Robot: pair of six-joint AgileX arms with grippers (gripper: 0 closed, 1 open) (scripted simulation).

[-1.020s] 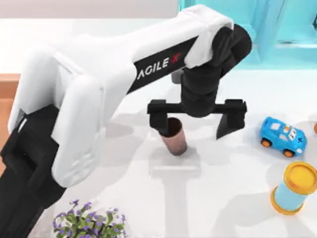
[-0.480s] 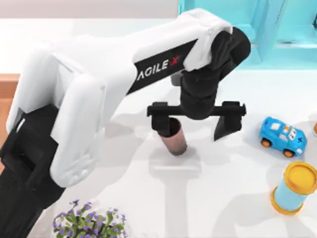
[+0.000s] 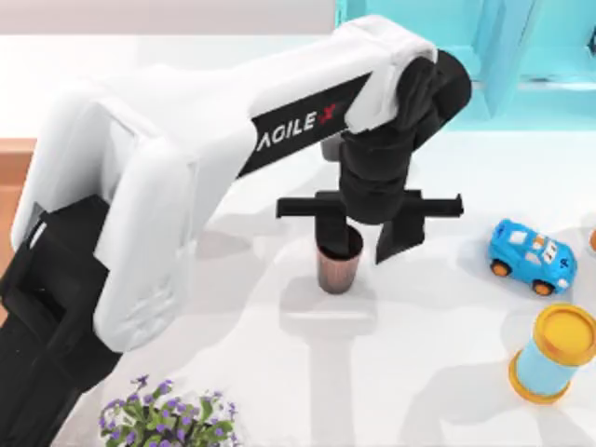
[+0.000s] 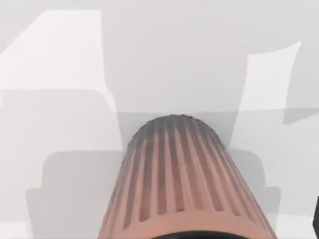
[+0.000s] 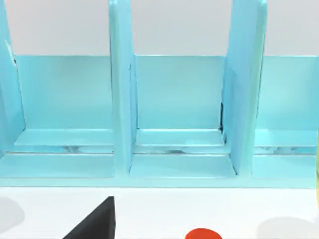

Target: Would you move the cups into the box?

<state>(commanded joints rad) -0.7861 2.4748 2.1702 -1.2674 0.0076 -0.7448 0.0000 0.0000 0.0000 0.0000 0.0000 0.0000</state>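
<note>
— Are the fingers on it yet?

— Not clamped, as far as I can see. The left gripper [image 3: 365,237] hangs over the brown cup [image 3: 338,265] with its fingers apart: one finger [image 3: 332,226] dips at the cup's rim, the other [image 3: 399,237] stands off to the right with a gap of bare table [image 3: 279,372] between it and the cup's wall.

— Where does the cup sit?

— Near the middle of the table, upright, mouth up, narrow foot down. Its long axis runs straight up toward the gripper.

— How would it handle, you reckon?

— Light and stiff, I'd guess, a thin empty tumbler. The ribs in the left wrist view [image 4: 182,184] should give the pads some bite, but the taper could let it slip downward. I'd pinch across the rim, or the wall just below it.

— And the box?

— A strip of wood [image 3: 14,177] shows at the left edge; I take that for it. The toy car [image 3: 533,257] and the yellow-lidded cylinder [image 3: 554,354] stand well off right. The right arm's camera faces the turquoise shelf [image 5: 174,114], parked.
</note>
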